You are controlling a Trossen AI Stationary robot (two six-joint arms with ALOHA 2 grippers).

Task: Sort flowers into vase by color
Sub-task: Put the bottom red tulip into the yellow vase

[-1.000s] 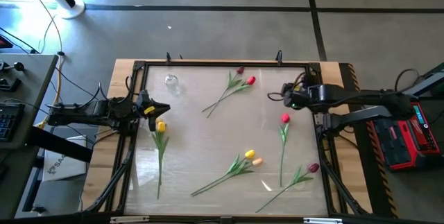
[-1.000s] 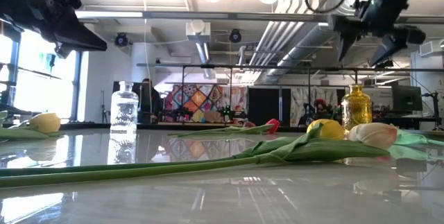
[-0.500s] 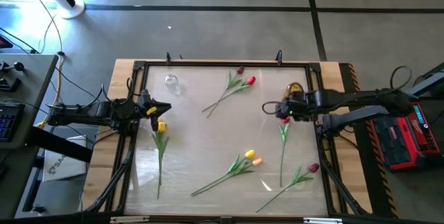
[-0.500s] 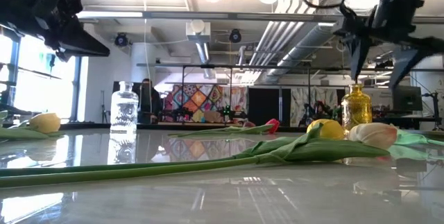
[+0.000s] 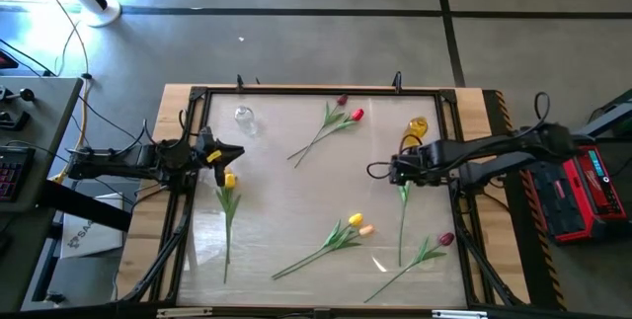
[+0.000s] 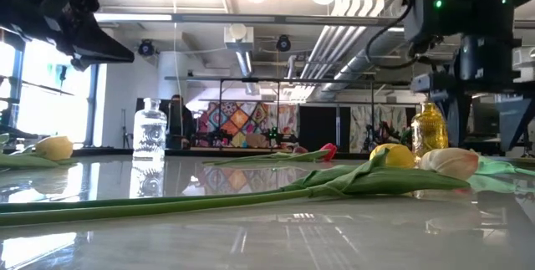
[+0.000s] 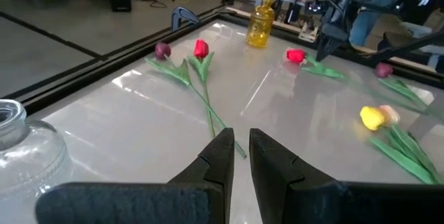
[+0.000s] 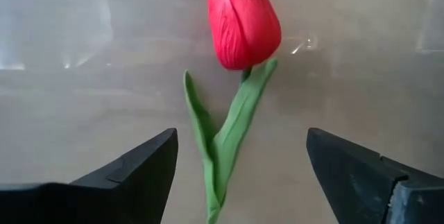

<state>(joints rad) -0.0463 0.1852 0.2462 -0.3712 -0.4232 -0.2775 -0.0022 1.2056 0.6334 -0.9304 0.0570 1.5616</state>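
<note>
Moved down and toward the table's front, the right gripper (image 8: 239,165) now hovers wide open above a red tulip (image 8: 243,23) lying flat on the table (image 5: 286,191). Left gripper (image 7: 239,156), nearly closed and empty, waits at the left edge.

Red tulip (image 8: 244,23) cut off at the petal tips by the right wrist view's edge, stem running out at the opposite edge. Same tulip's head hidden from above beneath the right gripper (image 5: 402,172). Clear glass vase (image 7: 28,156) only partly within the left wrist view. Person (image 6: 176,119) in the room behind, too small to make out.
</note>
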